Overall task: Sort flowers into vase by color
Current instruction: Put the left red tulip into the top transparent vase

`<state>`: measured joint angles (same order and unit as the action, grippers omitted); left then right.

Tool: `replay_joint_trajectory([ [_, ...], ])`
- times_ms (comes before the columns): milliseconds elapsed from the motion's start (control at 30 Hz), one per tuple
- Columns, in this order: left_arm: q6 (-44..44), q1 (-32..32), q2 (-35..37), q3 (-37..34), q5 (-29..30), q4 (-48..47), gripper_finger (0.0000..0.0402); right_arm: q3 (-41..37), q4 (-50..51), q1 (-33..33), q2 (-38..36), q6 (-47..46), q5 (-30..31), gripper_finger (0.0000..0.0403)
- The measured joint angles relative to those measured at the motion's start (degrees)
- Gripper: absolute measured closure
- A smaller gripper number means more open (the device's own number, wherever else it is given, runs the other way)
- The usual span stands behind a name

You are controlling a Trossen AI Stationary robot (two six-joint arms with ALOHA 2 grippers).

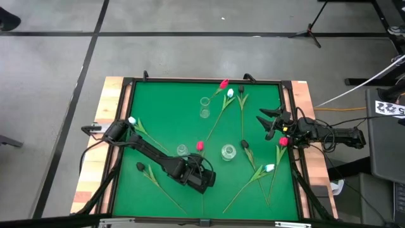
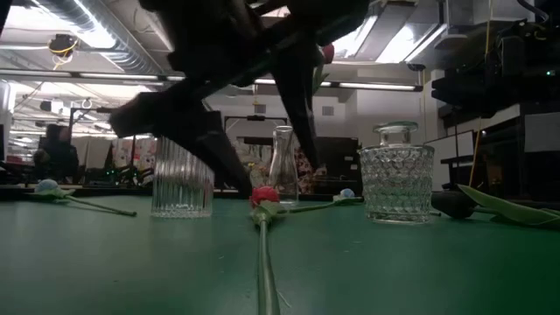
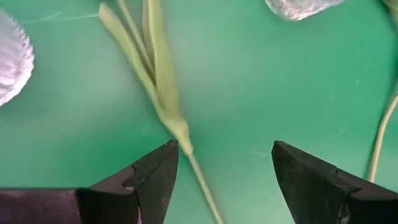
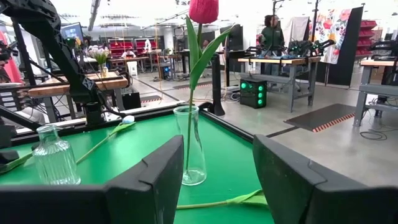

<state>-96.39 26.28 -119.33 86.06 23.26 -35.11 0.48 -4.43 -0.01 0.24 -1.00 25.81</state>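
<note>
- The desk (image 1: 177, 101) has a green top with a dark frame around it.
- The left gripper (image 1: 201, 170) is low over the front middle of the desk. Its two dark fingers (image 3: 152, 180) stand wide apart and hold nothing.
- Between those fingers a red tulip (image 1: 200, 146) lies flat on the green top. Its thin stem (image 3: 202, 186) and long leaves (image 3: 158, 68) show in the left wrist view.
- In the low view the red head (image 2: 265, 196) rests on the desk and the stem runs toward the camera.
- This red tulip lies between the ribbed glass (image 1: 182, 150) and the bumpy round vase (image 1: 228, 152).
- The right gripper (image 1: 271, 123) is over the right side of the desk. Its fingers are partly apart and hold nothing.
- The tall thin vase (image 1: 204, 106) stands near the back middle. One pink-red tulip (image 4: 203, 10) stands upright in it.
- A white tulip lies at the back edge.
- A third red one (image 1: 283, 142) lies at the right side, just by the right arm.
- A white tulip (image 1: 132, 120) lies at the left side, near the left arm's base.
- One more white tulip (image 1: 270, 168) lies at the front right.
- A dark tulip (image 1: 140, 167) lies at the front left.
- A dark tulip (image 1: 244, 145) lies just right of the bumpy round vase.
- A dark tulip (image 1: 240, 88) lies near the back edge.
- A person (image 4: 272, 34) stands far off in the room behind the desk.
</note>
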Motion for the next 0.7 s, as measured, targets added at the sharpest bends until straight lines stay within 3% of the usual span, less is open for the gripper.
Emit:
replay_joint_trajectory([
  [333,0.65,-2.14,-0.04,-0.37,0.01,-0.75,0.0164,0.01,0.0,0.0,-0.01,-0.01,0.06,0.021],
  [700,-7.06,0.01,-1.84,-0.37,-1.15,-1.84,0.0164,0.01,0.03,0.0,-0.01,0.01,0.08,0.021],
])
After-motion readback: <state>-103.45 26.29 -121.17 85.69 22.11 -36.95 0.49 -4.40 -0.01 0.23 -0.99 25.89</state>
